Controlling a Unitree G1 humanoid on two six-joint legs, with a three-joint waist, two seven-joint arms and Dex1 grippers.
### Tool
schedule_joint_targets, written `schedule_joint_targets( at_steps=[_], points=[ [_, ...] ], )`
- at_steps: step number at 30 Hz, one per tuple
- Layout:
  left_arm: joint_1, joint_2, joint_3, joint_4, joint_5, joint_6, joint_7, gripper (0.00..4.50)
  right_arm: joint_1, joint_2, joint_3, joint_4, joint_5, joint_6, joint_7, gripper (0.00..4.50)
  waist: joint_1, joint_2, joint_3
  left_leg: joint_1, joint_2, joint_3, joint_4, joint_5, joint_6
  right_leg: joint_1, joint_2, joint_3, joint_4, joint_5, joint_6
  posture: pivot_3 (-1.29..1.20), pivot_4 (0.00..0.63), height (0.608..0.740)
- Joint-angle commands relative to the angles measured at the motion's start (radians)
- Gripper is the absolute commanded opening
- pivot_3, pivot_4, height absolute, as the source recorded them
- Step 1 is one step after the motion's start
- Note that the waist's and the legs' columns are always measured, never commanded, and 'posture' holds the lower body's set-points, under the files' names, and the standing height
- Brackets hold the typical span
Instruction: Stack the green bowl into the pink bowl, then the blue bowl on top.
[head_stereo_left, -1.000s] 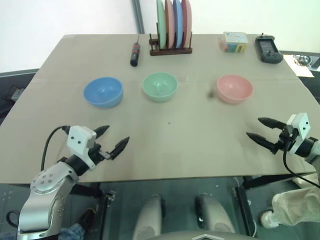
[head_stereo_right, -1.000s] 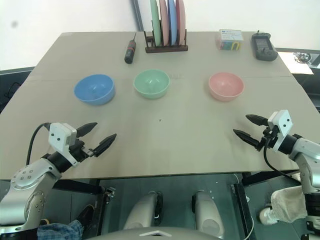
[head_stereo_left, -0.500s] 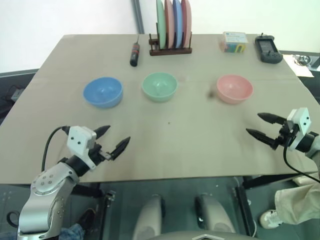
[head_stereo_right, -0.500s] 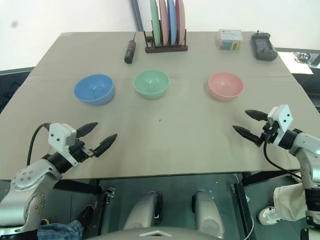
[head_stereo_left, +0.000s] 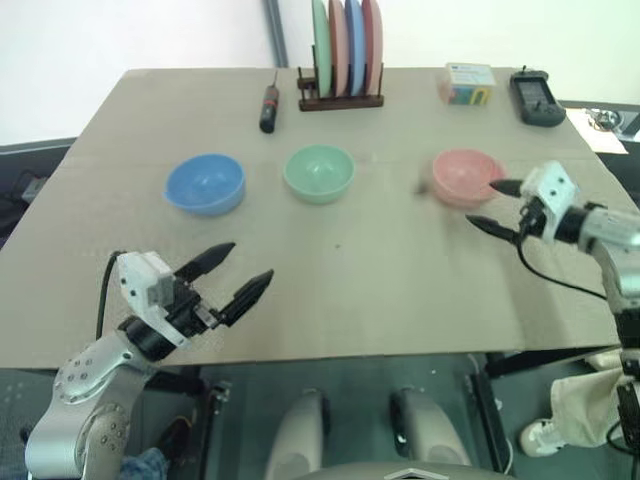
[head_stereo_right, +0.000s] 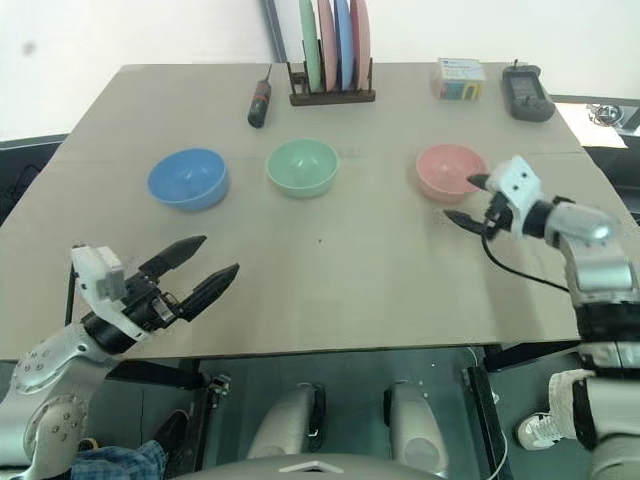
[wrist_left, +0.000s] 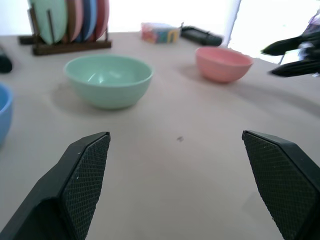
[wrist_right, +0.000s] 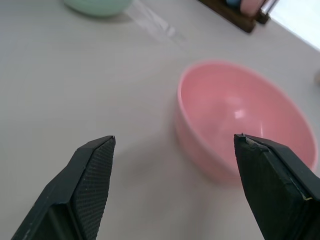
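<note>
Three bowls stand in a row across the middle of the table: the blue bowl (head_stereo_left: 205, 184) on the left, the green bowl (head_stereo_left: 318, 173) in the centre, the pink bowl (head_stereo_left: 462, 177) on the right. All are upright and apart. My right gripper (head_stereo_left: 481, 201) hovers open just at the pink bowl's near right rim, holding nothing; the right wrist view looks straight at the pink bowl (wrist_right: 240, 120). My left gripper (head_stereo_left: 251, 259) is open and empty over the table's near left, well short of the blue bowl. The left wrist view faces the green bowl (wrist_left: 108, 80).
At the table's far edge are a wooden rack of upright plates (head_stereo_left: 343, 50), a dark screwdriver (head_stereo_left: 269, 105), a small colourful box (head_stereo_left: 468, 84) and a black handheld device (head_stereo_left: 535, 100). Bare tabletop lies between the bowls and the near edge.
My right gripper has swung forward and to the left, from the near right edge up to the pink bowl. The left gripper lifted a little and rolled. Both stay open.
</note>
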Motion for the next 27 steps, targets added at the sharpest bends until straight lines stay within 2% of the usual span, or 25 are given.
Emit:
schedule_joint_targets(
  at_steps=[1, 8, 9, 11, 17, 18, 24, 27],
  points=[
    [0.012, 0.011, 0.015, -0.042, -0.052, -0.010, -0.037, 4.50, -0.136, 0.014, 0.069, 0.126, -0.091, -0.016, -0.008, 3.96, -0.001, 0.000, 0.000, 0.000, 0.000, 0.000, 0.000, 0.000, 0.000, 0.000, 0.000, 0.000, 0.000, 0.000, 0.000, 0.00, 0.150, 0.740],
    [0.003, 0.027, 0.004, -0.035, -0.044, -0.014, -0.056, 4.50, -0.364, 0.087, 0.204, 0.465, -0.254, -0.013, -0.019, 3.96, -0.002, 0.000, 0.000, 0.000, 0.000, 0.000, 0.000, 0.000, 0.000, 0.000, 0.000, 0.000, 0.000, 0.000, -0.001, 0.00, 0.150, 0.740],
    [0.002, 0.029, 0.001, -0.035, -0.042, -0.014, -0.058, 4.50, -0.391, 0.098, 0.216, 0.511, -0.275, -0.015, -0.031, 3.56, -0.003, 0.000, 0.000, 0.000, 0.000, 0.000, 0.000, 0.000, 0.000, 0.000, 0.000, 0.000, 0.000, 0.000, -0.001, 0.00, 0.150, 0.740],
    [0.000, 0.031, -0.005, -0.036, -0.037, -0.016, -0.060, 4.50, -0.428, 0.112, 0.234, 0.578, -0.302, -0.032, -0.032, 3.13, -0.003, 0.000, 0.000, 0.000, 0.000, 0.000, 0.000, 0.000, 0.000, 0.000, 0.000, 0.000, -0.001, 0.000, -0.001, 0.00, 0.150, 0.740],
    [0.003, 0.028, -0.011, -0.040, -0.029, -0.022, -0.059, 4.50, -0.477, 0.132, 0.242, 0.664, -0.334, -0.094, -0.016, 0.40, -0.004, 0.000, 0.000, 0.000, 0.000, 0.000, -0.001, 0.000, 0.000, 0.000, 0.000, 0.000, 0.000, 0.000, 0.000, 0.00, 0.150, 0.740],
    [0.003, 0.026, -0.013, -0.040, -0.027, -0.023, -0.058, 4.50, -0.477, 0.132, 0.243, 0.663, -0.337, -0.103, -0.010, 0.12, -0.004, 0.000, 0.000, 0.000, 0.000, 0.000, -0.001, 0.000, 0.000, 0.000, 0.000, 0.000, 0.000, 0.000, 0.000, 0.00, 0.150, 0.740],
    [0.000, 0.025, -0.026, -0.028, -0.020, -0.032, -0.063, 4.50, -0.451, 0.120, 0.240, 0.574, -0.333, -0.142, 0.039, 0.12, -0.004, 0.001, 0.000, 0.000, 0.000, 0.000, -0.001, 0.000, 0.000, 0.000, 0.000, 0.000, 0.000, 0.001, 0.000, 0.00, 0.150, 0.740],
    [-0.013, 0.034, -0.028, -0.012, -0.019, -0.031, -0.071, 4.50, -0.393, 0.113, 0.238, 0.367, -0.292, -0.103, 0.126, 0.12, -0.004, 0.001, 0.000, 0.000, 0.000, 0.000, -0.001, 0.000, 0.000, -0.001, 0.000, 0.000, 0.000, 0.001, 0.000, 0.00, 0.150, 0.740]
  ],
)
